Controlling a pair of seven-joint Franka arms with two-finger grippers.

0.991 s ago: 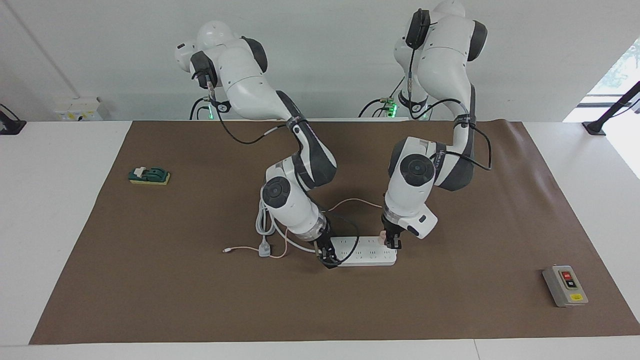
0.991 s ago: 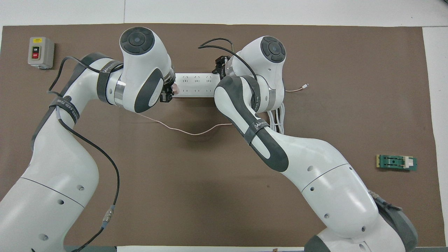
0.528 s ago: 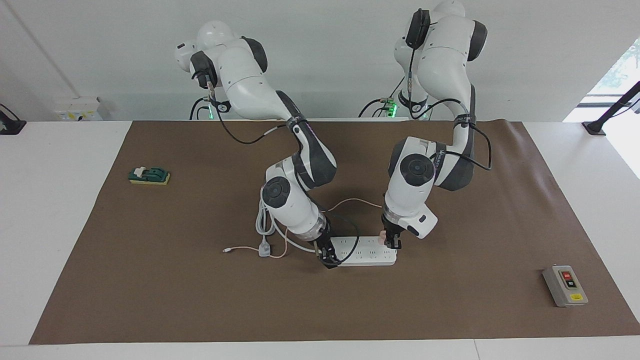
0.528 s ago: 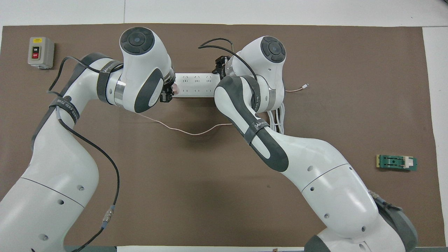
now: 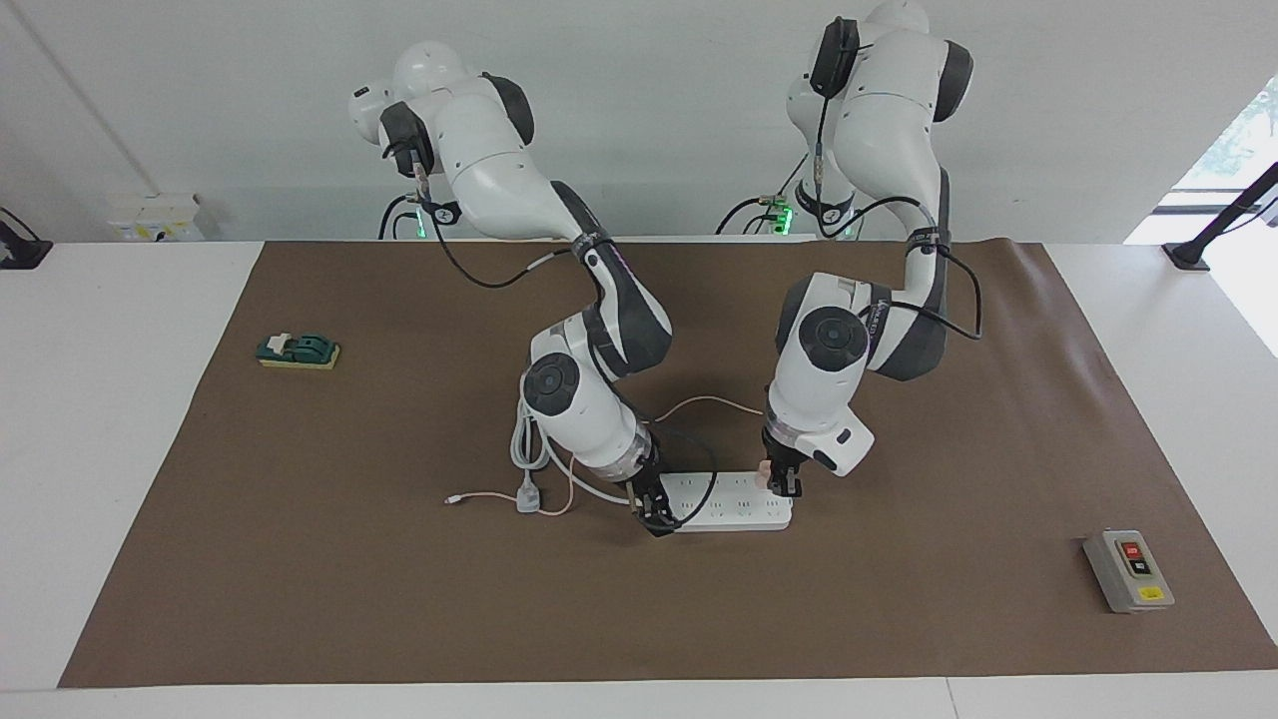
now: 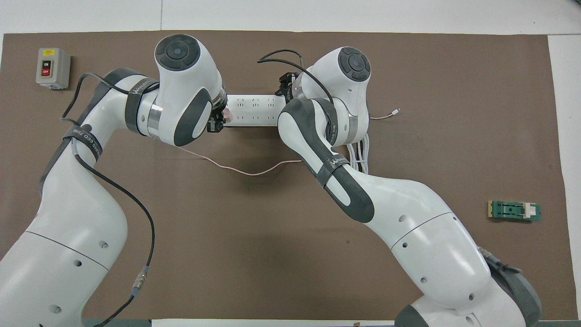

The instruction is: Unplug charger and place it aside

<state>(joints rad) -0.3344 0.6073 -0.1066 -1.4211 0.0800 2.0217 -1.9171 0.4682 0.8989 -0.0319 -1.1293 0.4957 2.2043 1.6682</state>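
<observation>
The pale pink charger [image 5: 764, 470] is plugged into the end of the white power strip [image 5: 734, 507] toward the left arm's end of the table. It also shows in the overhead view [image 6: 228, 117] on the strip [image 6: 252, 109]. My left gripper [image 5: 782, 481] [image 6: 217, 120] stands down on the charger and is shut on it. The charger's thin pink cable [image 5: 699, 400] [image 6: 245, 171] runs along the mat nearer to the robots than the strip. My right gripper [image 5: 654, 516] [image 6: 285, 86] rests on the strip's other end.
A grey-white plug [image 5: 527, 496] with a coiled white cord [image 6: 361, 154] lies beside the strip toward the right arm's end. A grey switch box [image 5: 1128, 571] [image 6: 53, 68] and a green block [image 5: 298, 351] [image 6: 515, 211] sit near the brown mat's two ends.
The left gripper has held still at the charger. The strip, the cable and the right gripper have not visibly moved.
</observation>
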